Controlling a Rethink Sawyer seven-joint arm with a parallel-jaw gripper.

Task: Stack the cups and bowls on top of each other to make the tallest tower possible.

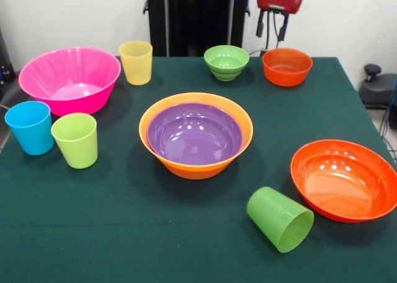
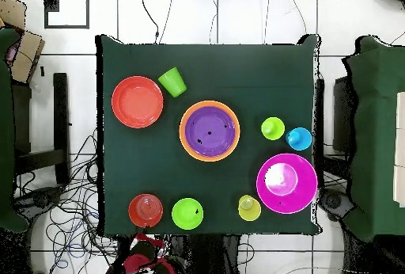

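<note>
Mid-table, the purple bowl sits nested in the large orange bowl. The large pink bowl, blue cup, lime green cup and yellow cup stand upright and apart. The small green bowl and small orange bowl sit side by side. A darker green cup lies on its side beside the shallow red-orange bowl. My gripper hangs open and empty behind the small orange bowl, off the table's edge.
Everything rests on a dark green tablecloth. Dark chairs stand at both sides of the table, and cables lie on the tiled floor near the robot's base.
</note>
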